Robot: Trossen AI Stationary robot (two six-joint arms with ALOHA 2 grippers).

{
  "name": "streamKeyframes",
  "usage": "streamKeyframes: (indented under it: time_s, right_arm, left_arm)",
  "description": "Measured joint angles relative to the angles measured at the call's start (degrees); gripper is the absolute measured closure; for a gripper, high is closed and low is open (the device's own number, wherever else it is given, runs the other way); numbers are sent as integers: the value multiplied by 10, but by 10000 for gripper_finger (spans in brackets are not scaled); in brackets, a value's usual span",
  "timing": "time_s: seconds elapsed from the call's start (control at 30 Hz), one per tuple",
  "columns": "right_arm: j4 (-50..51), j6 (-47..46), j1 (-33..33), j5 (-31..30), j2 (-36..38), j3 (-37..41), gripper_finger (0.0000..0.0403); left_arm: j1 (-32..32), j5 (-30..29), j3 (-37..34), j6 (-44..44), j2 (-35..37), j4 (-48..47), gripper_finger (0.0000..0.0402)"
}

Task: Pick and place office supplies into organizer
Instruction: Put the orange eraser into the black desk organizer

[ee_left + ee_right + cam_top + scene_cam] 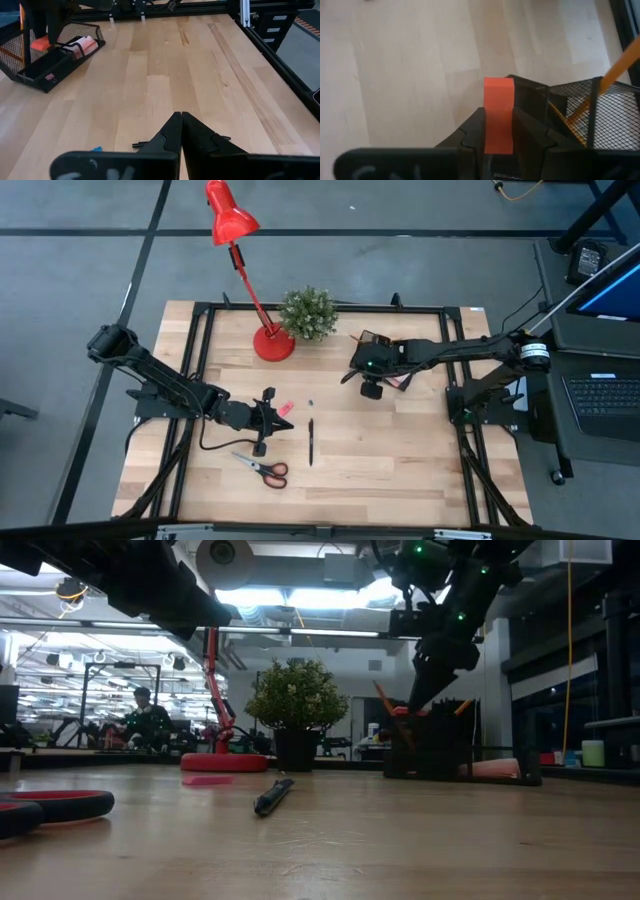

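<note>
My right gripper is shut on a red eraser and hangs over the black mesh organizer, which has orange pencils standing in it. In the high view the right gripper is at the organizer's near-left side. My left gripper is shut on nothing and sits well above the table. Beside it lie a small red eraser, a black pen and red-handled scissors. A pink sticky-note pad lies in the organizer. My right gripper pinches the red eraser between its two fingers, which lie on its two long sides. The eraser's free end sticks out past the fingertips. The fingers point down from above, and the eraser is lifted clear.
A red desk lamp stands with its base at the far edge, next to a small green potted plant. A small dark bit lies above the pen. Bare wood stretches across the near right part of the table.
</note>
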State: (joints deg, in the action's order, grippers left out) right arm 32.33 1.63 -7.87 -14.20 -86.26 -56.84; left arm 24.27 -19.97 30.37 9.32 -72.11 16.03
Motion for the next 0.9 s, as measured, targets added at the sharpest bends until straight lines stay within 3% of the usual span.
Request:
streamKeyframes:
  time_s: [0.23, 0.9]
  right_arm:
    - [23, -16, -19, -27, 0, 2, 319]
    - [-144, -12, -66, -18, 0, 125, 318]
  left_arm:
    - [0, 0, 0, 0, 0, 0, 398]
    - [0, 0, 0, 6, 0, 0, 398]
